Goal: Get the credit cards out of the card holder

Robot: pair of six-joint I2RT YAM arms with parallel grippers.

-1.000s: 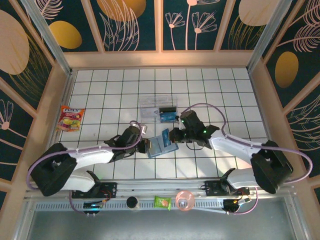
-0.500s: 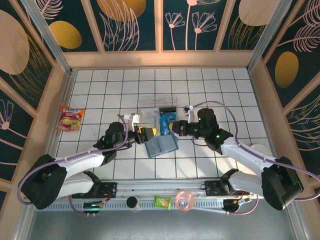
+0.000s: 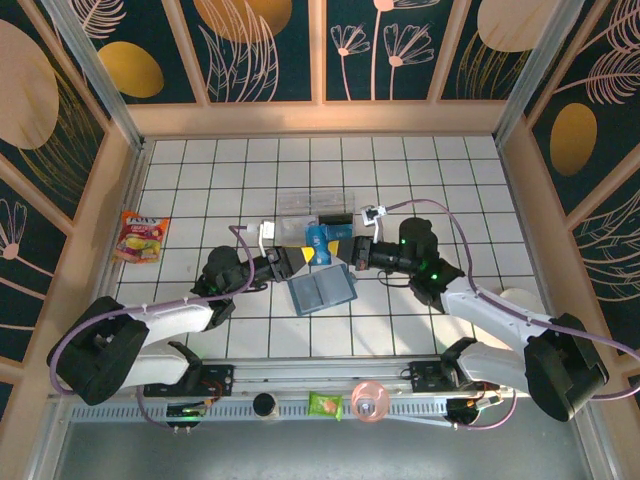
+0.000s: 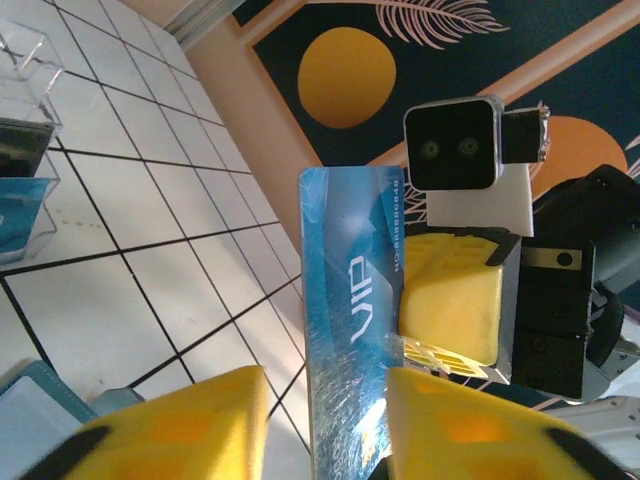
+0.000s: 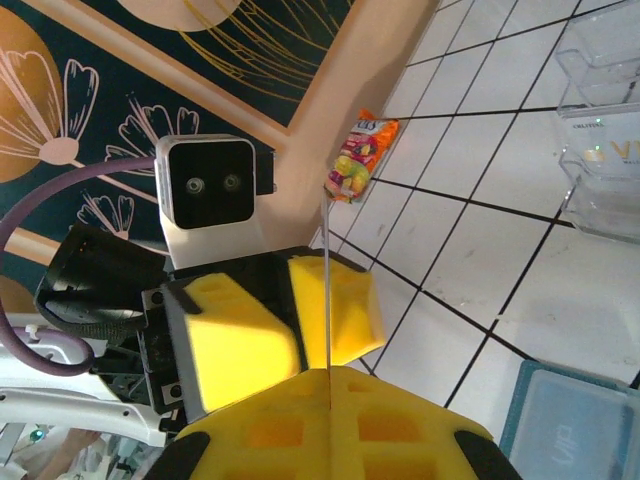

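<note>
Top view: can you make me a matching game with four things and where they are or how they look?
1 blue card
2 card holder
3 snack packet
4 plastic tray

A see-through
B lying flat on the tiles
C by the wall, left arm's side
D pinched in the right tool

Pairs: 1-D, 2-B, 3-C, 4-A

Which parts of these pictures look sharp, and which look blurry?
Top external view: even light, only faint shadows on the table. Left wrist view: blue card crisp, lettering readable; left fingers blurred. Right wrist view: right fingers slightly soft, tiles bright.
</note>
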